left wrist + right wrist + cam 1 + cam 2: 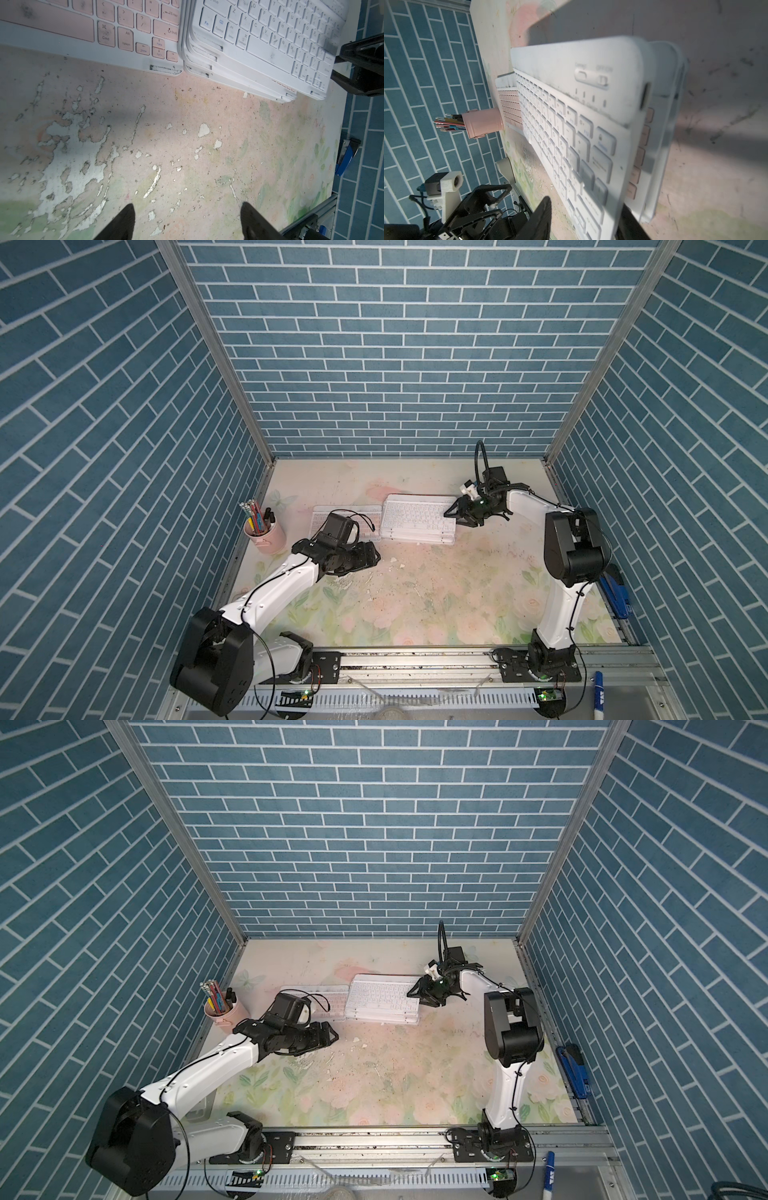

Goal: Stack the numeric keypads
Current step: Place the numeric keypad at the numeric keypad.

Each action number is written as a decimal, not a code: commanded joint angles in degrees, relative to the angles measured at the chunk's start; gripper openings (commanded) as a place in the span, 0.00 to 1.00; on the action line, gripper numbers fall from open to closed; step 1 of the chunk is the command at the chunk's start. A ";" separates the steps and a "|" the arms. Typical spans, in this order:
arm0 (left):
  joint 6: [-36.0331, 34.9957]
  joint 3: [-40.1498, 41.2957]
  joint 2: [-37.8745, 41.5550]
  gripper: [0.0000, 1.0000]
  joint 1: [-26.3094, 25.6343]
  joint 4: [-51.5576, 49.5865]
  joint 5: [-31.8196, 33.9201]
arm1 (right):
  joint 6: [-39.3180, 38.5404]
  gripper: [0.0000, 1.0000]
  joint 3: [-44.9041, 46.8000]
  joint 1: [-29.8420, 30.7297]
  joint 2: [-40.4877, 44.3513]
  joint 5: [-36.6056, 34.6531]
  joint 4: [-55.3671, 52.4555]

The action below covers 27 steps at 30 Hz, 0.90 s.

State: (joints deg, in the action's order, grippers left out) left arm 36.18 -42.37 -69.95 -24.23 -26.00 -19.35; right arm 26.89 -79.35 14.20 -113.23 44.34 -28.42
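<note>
The left gripper (374,558) is hanging open and empty, nearest the pink keypad (83,31). That keypad is lying long-ways across, just past it, right beside the stack (199,62). The right gripper (455,516) is reaching around the top white keypad (571,135); I cannot tell if it is squeezing.

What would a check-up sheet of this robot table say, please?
Surface: worn floral table mat, flaking white patches.
Job's things: white-keyed flat plastic keypad tops a staggered stack; pink-keyed flat keypad lies beside it.
Clutter: pink cup of pencils, blue stapler, blue-capped marker.
End effectors: left end effector open, empty; right end effector straddles white keypad's end, grip unclear.
Cables: black cable loops above right wrist.
Surroundings: blue brick-pattern walls.
</note>
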 commanded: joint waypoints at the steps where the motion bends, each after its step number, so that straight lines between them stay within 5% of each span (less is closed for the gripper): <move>1: -0.51 1.06 0.96 0.81 0.37 -0.19 0.35 | -3.16 0.48 -1.68 -0.08 -1.03 -2.34 -3.01; 12: -0.68 0.80 1.63 0.81 0.40 -0.96 1.49 | -3.04 0.48 -0.38 -1.93 1.26 -7.51 -3.82; 17: -2.34 -2.54 0.87 0.81 0.71 -2.34 6.90 | -3.08 0.47 1.78 -2.42 5.39 -10.91 -3.92; 27: -5.62 -17.47 -19.00 0.81 8.05 4.69 6.93 | 0.16 0.45 10.21 -2.42 15.29 -10.50 0.19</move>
State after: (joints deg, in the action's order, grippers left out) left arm 32.56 -56.80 -83.92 -18.13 -23.90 -12.51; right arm 26.72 -70.39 11.57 -100.33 34.50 -29.04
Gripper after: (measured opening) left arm 0.811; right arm 0.454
